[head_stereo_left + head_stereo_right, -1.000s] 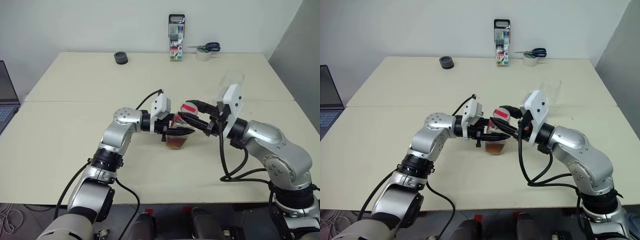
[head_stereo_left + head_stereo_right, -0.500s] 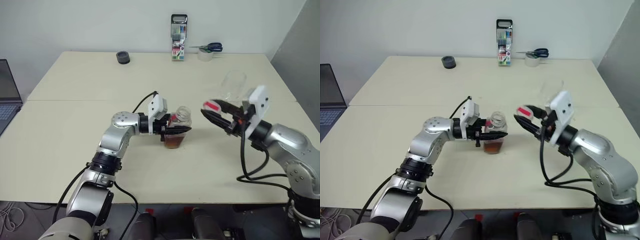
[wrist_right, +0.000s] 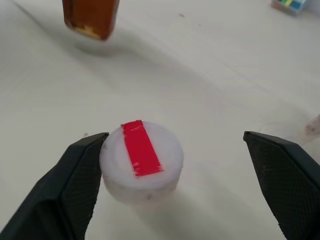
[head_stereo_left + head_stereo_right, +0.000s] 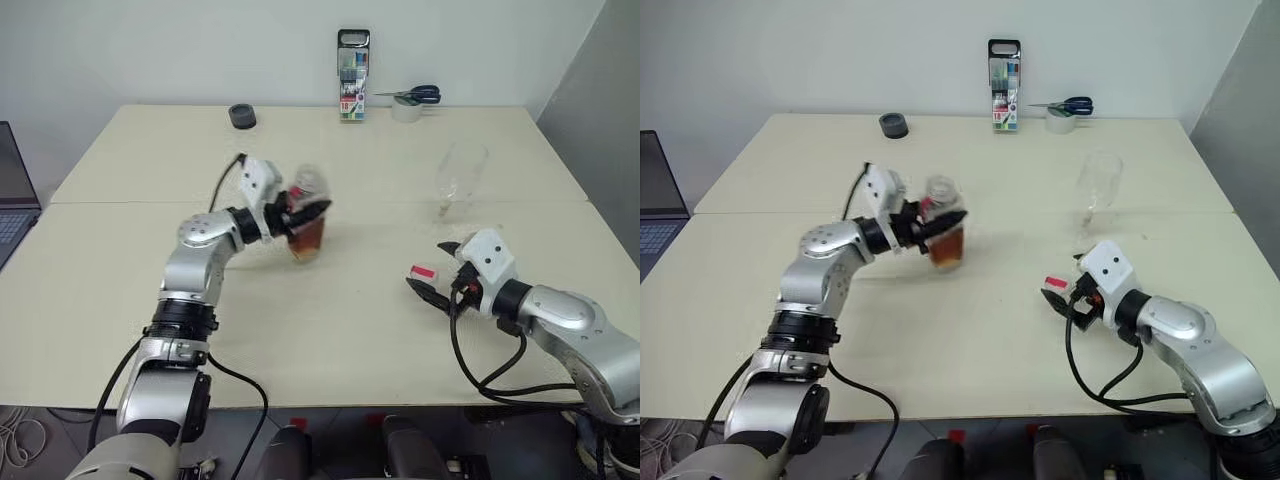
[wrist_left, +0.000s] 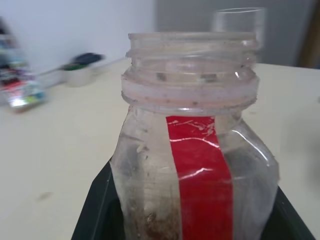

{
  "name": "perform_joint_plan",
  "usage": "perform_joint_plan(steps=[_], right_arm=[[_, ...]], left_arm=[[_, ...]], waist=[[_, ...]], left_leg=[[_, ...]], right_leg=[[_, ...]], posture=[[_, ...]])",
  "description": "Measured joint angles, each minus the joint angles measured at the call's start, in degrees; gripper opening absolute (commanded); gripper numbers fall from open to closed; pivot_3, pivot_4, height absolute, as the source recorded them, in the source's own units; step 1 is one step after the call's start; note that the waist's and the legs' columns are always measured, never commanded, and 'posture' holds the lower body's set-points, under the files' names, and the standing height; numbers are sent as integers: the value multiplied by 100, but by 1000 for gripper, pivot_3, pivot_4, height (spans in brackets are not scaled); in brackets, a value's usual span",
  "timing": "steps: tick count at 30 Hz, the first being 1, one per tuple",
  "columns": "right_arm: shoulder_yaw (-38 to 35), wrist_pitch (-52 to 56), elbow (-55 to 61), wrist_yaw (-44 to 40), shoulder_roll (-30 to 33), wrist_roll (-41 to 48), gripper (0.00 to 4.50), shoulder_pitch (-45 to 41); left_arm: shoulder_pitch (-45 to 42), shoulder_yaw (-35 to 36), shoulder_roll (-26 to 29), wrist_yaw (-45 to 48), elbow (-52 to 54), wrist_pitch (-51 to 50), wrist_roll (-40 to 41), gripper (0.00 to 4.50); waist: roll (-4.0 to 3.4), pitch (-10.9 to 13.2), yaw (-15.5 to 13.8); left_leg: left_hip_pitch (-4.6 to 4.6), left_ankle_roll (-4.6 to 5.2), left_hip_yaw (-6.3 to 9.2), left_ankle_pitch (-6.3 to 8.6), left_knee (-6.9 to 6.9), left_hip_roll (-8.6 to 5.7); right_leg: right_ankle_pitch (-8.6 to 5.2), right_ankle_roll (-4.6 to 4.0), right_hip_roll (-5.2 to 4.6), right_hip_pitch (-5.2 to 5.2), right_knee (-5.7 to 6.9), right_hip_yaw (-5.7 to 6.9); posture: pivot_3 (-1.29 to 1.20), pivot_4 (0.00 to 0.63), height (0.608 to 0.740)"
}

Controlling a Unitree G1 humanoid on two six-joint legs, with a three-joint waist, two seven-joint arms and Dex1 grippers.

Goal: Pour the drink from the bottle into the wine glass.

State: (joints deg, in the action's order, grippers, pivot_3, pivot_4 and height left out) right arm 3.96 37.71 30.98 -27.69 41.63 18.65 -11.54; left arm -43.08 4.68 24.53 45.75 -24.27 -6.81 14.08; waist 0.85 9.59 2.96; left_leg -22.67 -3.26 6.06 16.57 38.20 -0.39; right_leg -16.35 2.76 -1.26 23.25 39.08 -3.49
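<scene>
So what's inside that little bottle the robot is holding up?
The bottle, capless in the left gripper, holds amber-brown drink in its lower part; its upper part looks empty. The gripper's fingers cover the middle, so the exact level is hidden.

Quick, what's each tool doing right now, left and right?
Left tool: closed on the bottle, uncapped, drink inside.
Right tool: open, fingers spread either side of the cap, which rests on the table.
</scene>
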Motion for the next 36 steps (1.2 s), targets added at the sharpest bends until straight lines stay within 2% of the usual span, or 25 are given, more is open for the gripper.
perform_joint_plan(steps=[4,6,9,16,25,34,36], right_arm=[[248,92,-28,-436,166,19,4500,50],[626,72,-174,-618,399,-238,4500,163],[619,32,-364,-615,-12,-207,4500,140],[495,58,-297,-729,-862,303,4500,-767],[1032,177,-663,-745,-1599,275,4500,-1540],[1103,176,-721,-851,-1633,210,4500,-1640],[1104,177,-721,-854,-1633,204,4500,-1640]], left_arm=[[-1,276,224,-714,-368,382,-256,1638],[40,424,319,-1047,-528,517,-331,1637],[127,645,462,-1351,-639,597,-362,1637],[197,1050,569,-1882,-977,617,-297,1637],[448,1309,397,-2141,-1248,742,-97,1637],[995,1327,153,-2260,-1134,822,-3,4454],[1127,1291,86,-2259,-1128,802,-5,4454]], waist=[[0,0,-15],[4,-2,-32],[6,-2,-35],[7,-2,-23],[11,-5,-23],[10,-14,-1],[10,-14,0]], left_leg=[[-3,-2,3,-1,-2,-3],[-5,-2,3,-1,1,-5],[-4,-4,3,-2,3,-3],[-4,-19,10,-11,4,-2],[-5,-25,19,-14,4,-3],[4,-25,17,-14,-2,-3],[3,-25,18,-14,-1,-3]], right_leg=[[0,0,-4,0,-2,3],[0,0,-6,0,-4,4],[0,0,-5,1,1,4],[0,0,-3,1,3,11],[1,-1,-10,1,4,28],[1,-1,-11,0,11,24],[1,-1,-11,1,11,29]], posture=[[0,150,740],[0,150,740],[0,150,740],[0,150,740],[0,150,740],[0,150,740],[0,150,740]])
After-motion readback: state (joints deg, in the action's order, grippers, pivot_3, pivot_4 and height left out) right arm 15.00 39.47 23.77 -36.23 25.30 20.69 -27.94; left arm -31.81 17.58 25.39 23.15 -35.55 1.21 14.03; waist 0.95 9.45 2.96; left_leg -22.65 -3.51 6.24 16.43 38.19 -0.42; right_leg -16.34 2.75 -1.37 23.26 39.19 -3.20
